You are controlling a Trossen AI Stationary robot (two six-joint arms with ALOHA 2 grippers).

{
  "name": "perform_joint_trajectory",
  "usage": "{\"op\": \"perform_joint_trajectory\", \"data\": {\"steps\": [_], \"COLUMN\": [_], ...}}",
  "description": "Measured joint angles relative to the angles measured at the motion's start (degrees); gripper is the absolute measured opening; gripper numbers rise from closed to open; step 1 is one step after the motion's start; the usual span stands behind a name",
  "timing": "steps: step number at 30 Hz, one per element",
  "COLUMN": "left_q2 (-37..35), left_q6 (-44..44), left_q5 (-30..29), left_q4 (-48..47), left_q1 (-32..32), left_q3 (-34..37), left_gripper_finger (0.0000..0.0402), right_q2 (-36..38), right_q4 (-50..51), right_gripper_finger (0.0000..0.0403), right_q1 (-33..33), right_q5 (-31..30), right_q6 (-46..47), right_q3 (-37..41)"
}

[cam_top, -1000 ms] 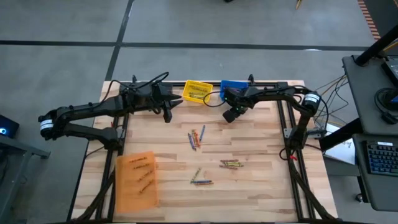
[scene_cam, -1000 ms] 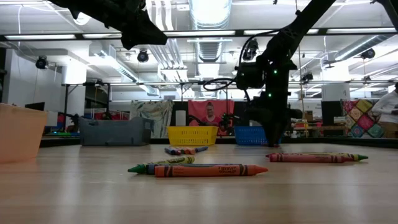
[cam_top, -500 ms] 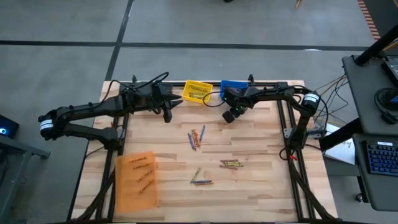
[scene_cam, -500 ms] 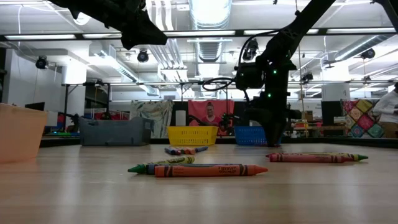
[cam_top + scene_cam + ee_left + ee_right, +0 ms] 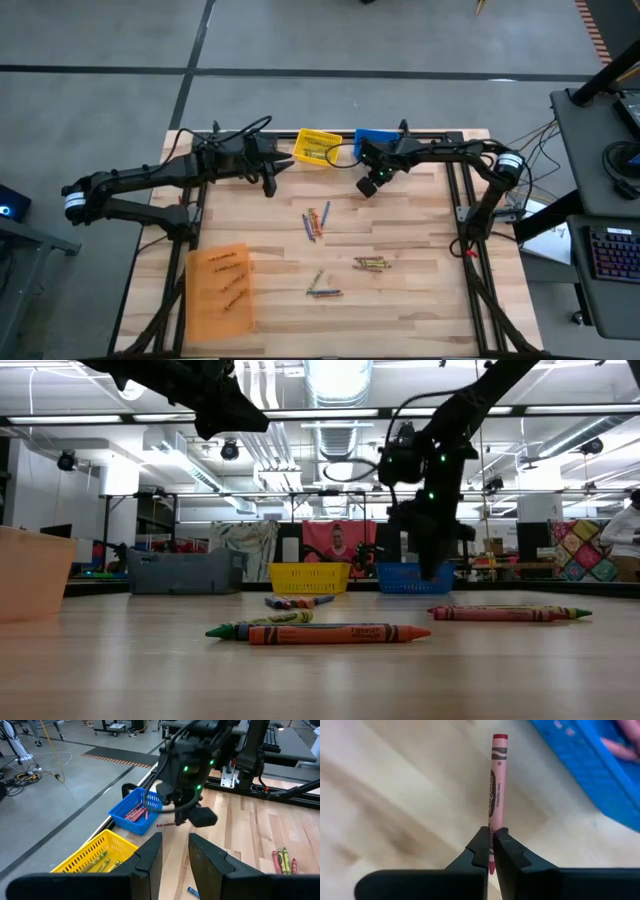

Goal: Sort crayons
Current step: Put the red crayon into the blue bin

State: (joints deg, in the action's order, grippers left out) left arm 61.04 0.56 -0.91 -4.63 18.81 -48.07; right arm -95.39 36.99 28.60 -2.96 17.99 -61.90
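The right gripper [image 5: 490, 851] is pinching a red crayon [image 5: 496, 785] just beside the blue bin [image 5: 373, 140], which is holding red crayons. Next to it, the yellow bin [image 5: 317, 146] is holding yellow-green ones. The left gripper [image 5: 174, 851] is hovering near the yellow bin, fingers narrowly parted.

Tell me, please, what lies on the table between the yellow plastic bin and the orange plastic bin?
In the high view, a small group of crayons lies on the wooden tabletop between the yellow plastic bin and the orange plastic bin.

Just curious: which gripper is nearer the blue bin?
The right gripper, shut on a red crayon, hangs just beside the blue bin. The left gripper waits beyond the yellow bin.
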Motion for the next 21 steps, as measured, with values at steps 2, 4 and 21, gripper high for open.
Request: {"op": "perform_joint_trajectory", "data": {"steps": [2,4,21], "left_q2": [0.0,0.0,0.0], "left_q6": [0.0,0.0,0.0], "left_q5": [0.0,0.0,0.0], "left_q4": [0.0,0.0,0.0], "left_q1": [0.0,0.0,0.0], "left_q3": [0.0,0.0,0.0], "left_gripper_finger": [0.0078,0.0078,0.0078], "right_q2": [0.5,0.6,0.2], "right_q4": [0.1,0.3,11.3], "right_gripper_finger": [0.0009,0.0009,0.0009], "right_q1": [-0.8,-1.7,0.7], "right_q5": [1.9,2.9,-5.1], "right_q6": [-1.5,-2.6,-24.5], "right_q3": [-0.7,-1.9,-20.9]}}
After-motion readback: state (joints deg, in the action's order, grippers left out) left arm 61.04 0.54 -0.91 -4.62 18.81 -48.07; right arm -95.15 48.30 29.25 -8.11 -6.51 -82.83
